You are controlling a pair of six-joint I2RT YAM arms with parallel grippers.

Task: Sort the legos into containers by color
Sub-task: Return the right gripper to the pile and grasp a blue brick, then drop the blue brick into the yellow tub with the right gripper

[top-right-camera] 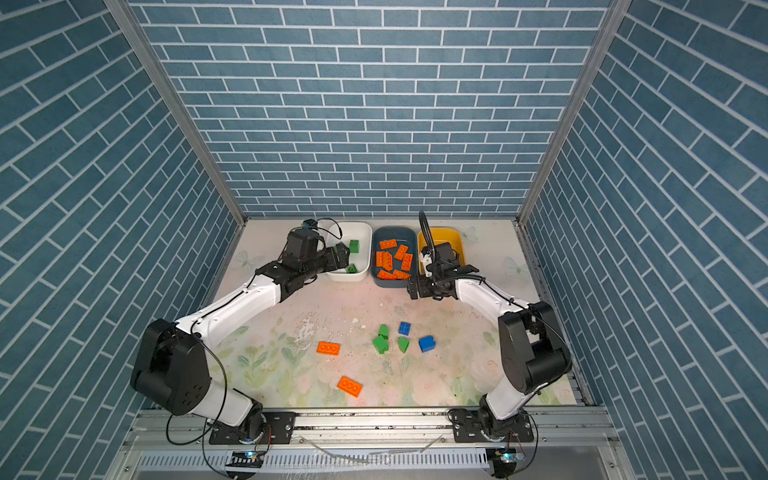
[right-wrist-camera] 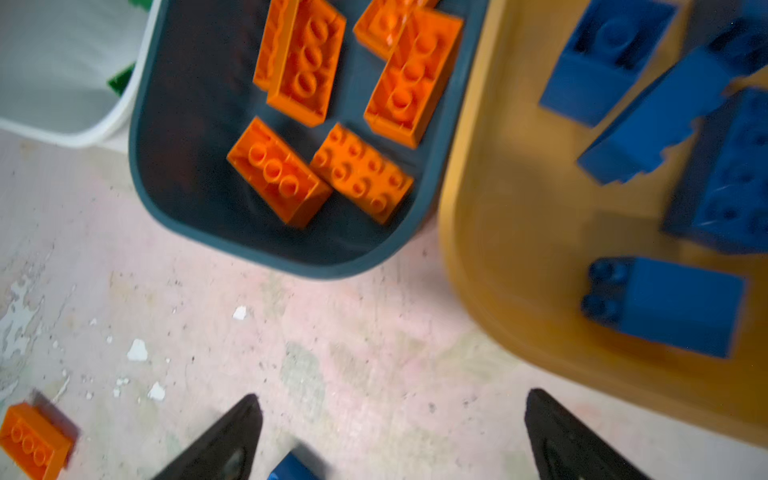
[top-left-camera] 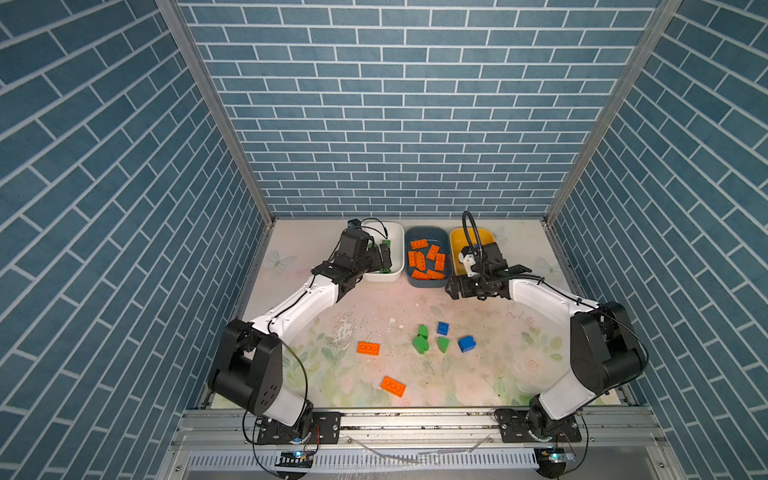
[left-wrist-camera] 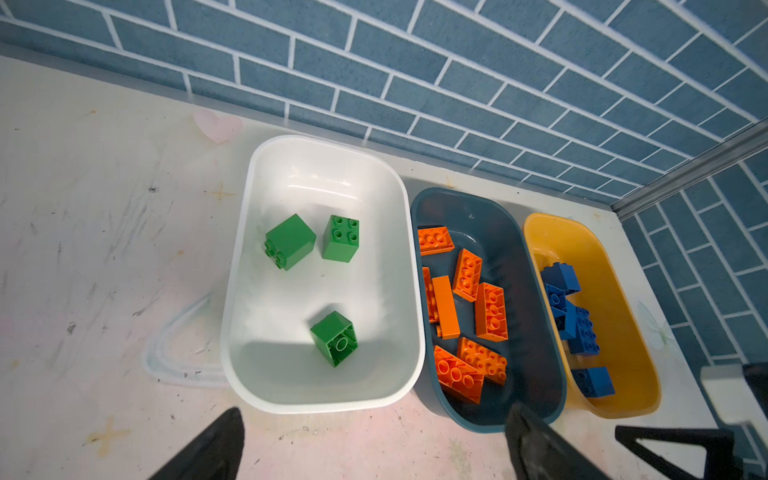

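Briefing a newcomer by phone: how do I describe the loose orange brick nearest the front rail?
Start at the metal rail along the front edge. Just behind its middle, one orange brick lies alone on the floral tabletop. The only other loose orange brick lies farther back and left, roughly square to the rail; this one is skewed.

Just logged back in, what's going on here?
Sorting is partway done. The white tub holds green bricks, the teal tub orange bricks, the yellow tub blue bricks. Both arms are by the tubs holding nothing, jaws open: the left gripper at the white tub, the right gripper in front of the teal and yellow tubs. Loose on the table lie two orange plates, three green pieces and two blue blocks.
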